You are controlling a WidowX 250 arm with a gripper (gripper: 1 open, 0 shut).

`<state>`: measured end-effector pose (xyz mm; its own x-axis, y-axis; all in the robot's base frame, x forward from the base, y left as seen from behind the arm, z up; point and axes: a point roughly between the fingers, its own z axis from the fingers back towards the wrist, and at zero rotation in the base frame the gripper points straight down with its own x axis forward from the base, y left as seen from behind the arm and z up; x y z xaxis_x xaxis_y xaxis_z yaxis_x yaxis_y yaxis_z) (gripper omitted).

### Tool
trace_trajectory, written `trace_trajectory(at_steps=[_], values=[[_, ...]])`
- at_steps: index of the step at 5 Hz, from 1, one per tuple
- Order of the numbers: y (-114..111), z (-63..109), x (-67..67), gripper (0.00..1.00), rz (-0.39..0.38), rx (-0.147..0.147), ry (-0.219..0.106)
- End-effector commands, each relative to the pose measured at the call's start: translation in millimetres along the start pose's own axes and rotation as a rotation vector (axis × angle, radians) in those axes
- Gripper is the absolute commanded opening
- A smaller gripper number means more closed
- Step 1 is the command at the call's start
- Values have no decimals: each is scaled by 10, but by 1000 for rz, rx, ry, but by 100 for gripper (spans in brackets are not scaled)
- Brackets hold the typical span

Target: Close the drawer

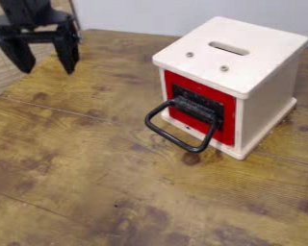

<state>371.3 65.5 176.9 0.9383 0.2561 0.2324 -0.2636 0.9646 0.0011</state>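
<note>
The red drawer (195, 104) sits in the front of a cream wooden cube casing (246, 53) at the right of the table. Its black front plate carries a large black loop handle (177, 127) that juts out toward the lower left. The drawer front looks nearly flush with the casing. My black gripper (41, 63) hangs at the upper left, far from the drawer, with its two fingers (20, 58) spread open and nothing between them.
The worn wooden tabletop (92, 183) stretches across the view. A pale wall runs behind it. The casing has a slot (227, 46) in its top.
</note>
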Motion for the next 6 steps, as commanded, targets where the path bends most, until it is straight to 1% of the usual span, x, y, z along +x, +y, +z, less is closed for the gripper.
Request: trace_trajectory(at_steps=[1, 2, 3, 4, 5, 6], values=[[41, 132, 52, 100, -20, 5, -56], [48, 38, -1, 100, -27, 7, -46], [66, -11, -3, 100, -26, 28, -38], [60, -65, -12, 100, -29, 31, -37], [56, -36, -5, 100, -48, 19, -40], [55, -87, -14, 100, -53, 10, -41]])
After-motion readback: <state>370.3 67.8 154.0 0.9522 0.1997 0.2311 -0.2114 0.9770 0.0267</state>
